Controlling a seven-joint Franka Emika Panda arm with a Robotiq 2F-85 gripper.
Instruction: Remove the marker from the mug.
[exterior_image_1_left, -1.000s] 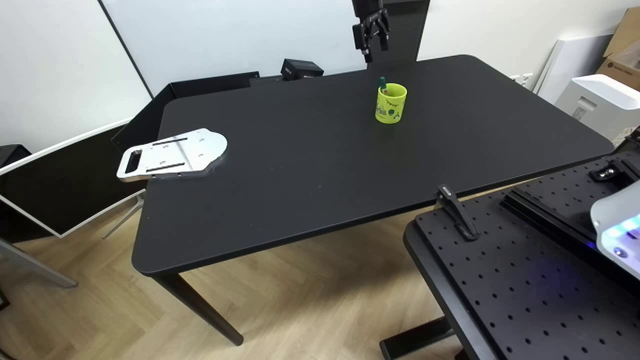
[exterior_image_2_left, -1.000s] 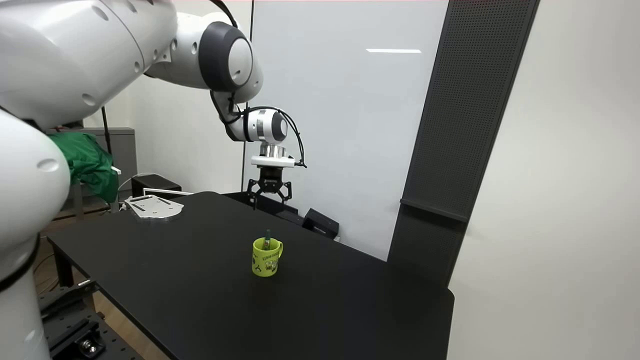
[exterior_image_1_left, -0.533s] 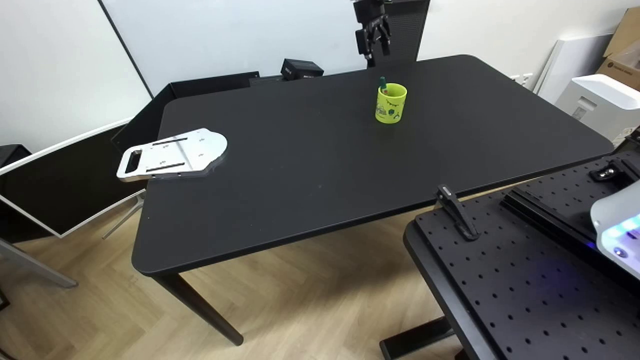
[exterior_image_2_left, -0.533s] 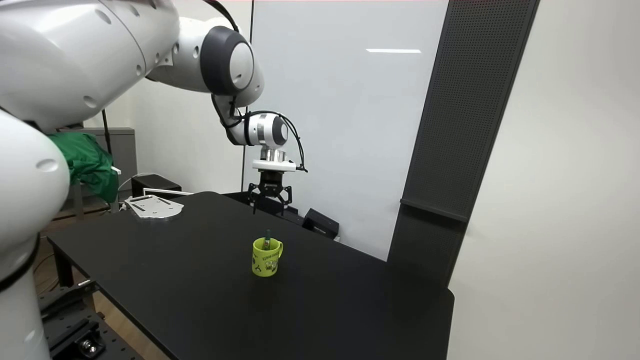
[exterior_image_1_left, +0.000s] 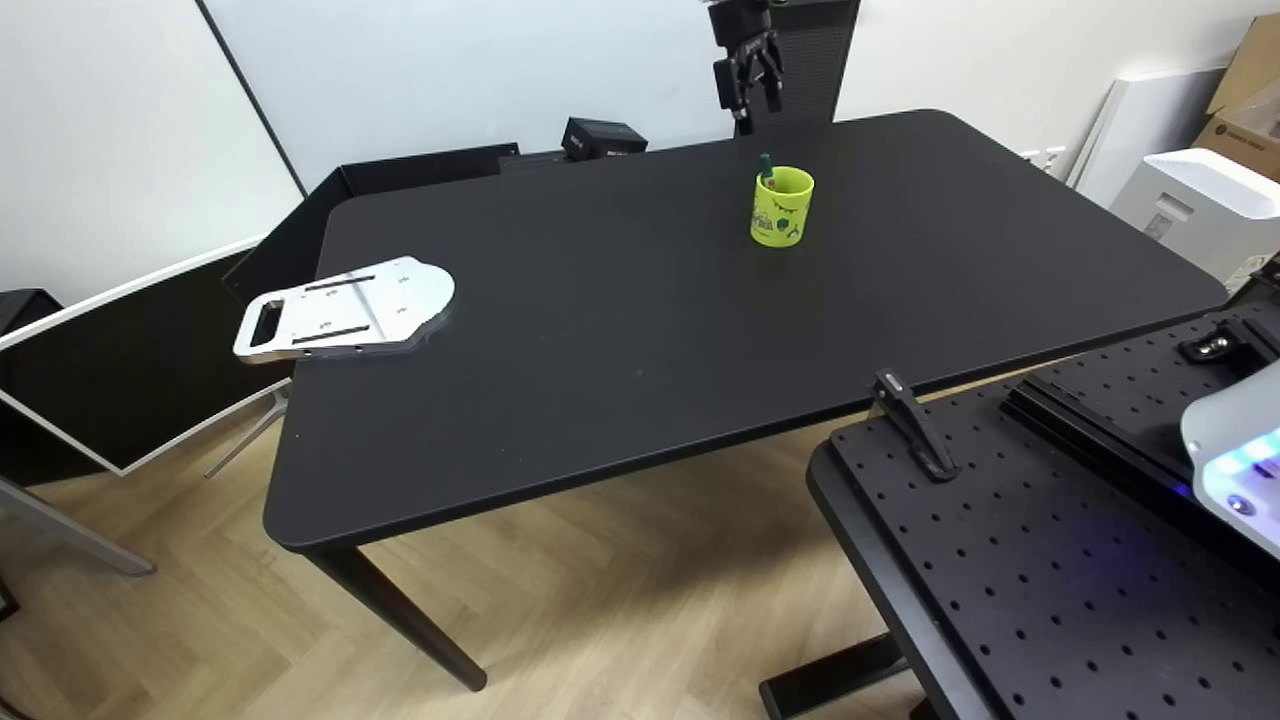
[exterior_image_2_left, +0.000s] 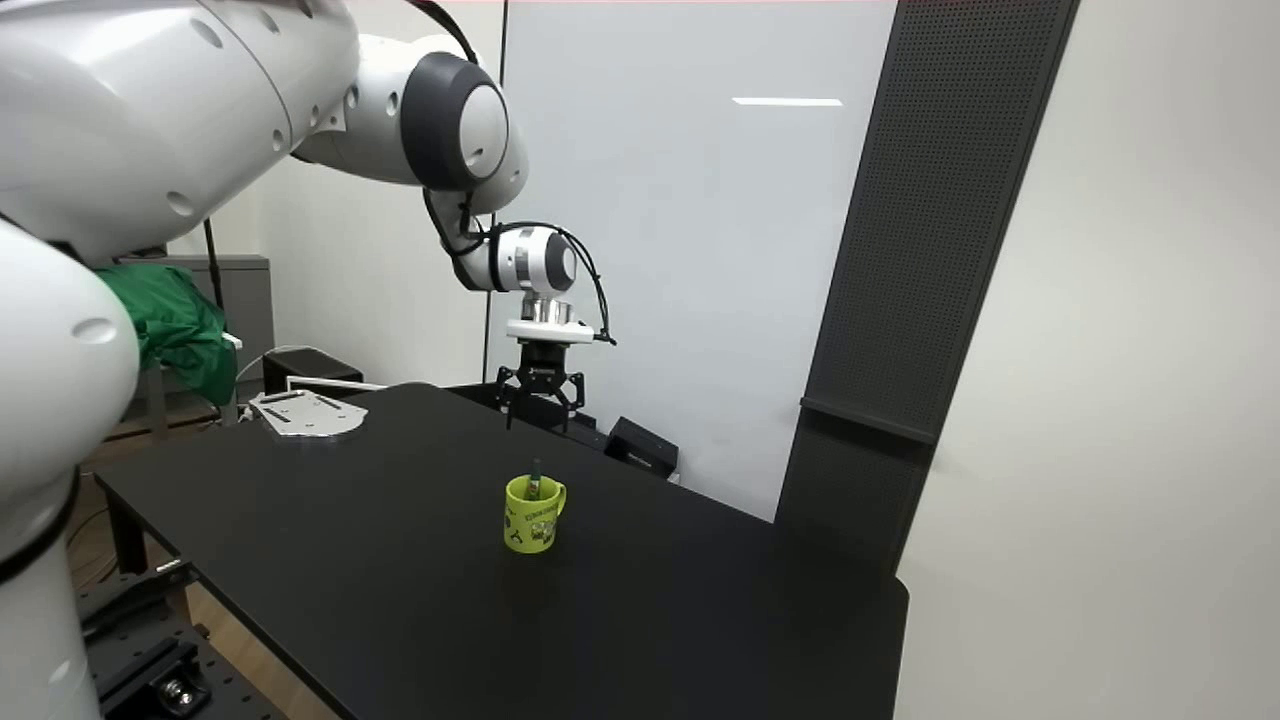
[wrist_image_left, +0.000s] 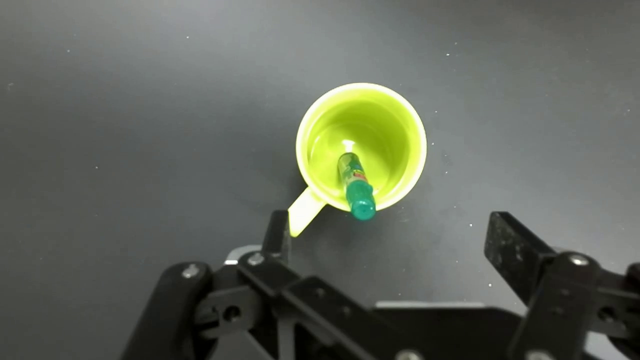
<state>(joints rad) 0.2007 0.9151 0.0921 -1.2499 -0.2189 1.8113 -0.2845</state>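
The yellow-green mug (exterior_image_1_left: 781, 220) stands upright on the black table; it also shows in an exterior view (exterior_image_2_left: 530, 525) and in the wrist view (wrist_image_left: 382, 130). The marker, with a dark green cap, leans inside it, cap up and above the rim, in both exterior views (exterior_image_1_left: 766, 170) (exterior_image_2_left: 535, 480) and the wrist view (wrist_image_left: 359, 192). My gripper (exterior_image_2_left: 538, 422) is open and empty, above the table and apart from the mug; it also shows in an exterior view (exterior_image_1_left: 758, 115). In the wrist view the fingers (wrist_image_left: 390, 220) are wide apart, the cap showing between and slightly beyond them. The handle partly hides behind the left finger.
A flat white and black object (exterior_image_1_left: 350, 305) lies at the edge of the black table (exterior_image_1_left: 560, 400), partly overhanging. A black box (exterior_image_2_left: 642, 447) stands beyond the table's far edge. A perforated bench (exterior_image_1_left: 1050, 540) with a black clamp (exterior_image_1_left: 915, 425) adjoins the near edge.
My gripper has come down a little over the last second, with almost no motion in the last half second. The mug and marker have not moved.
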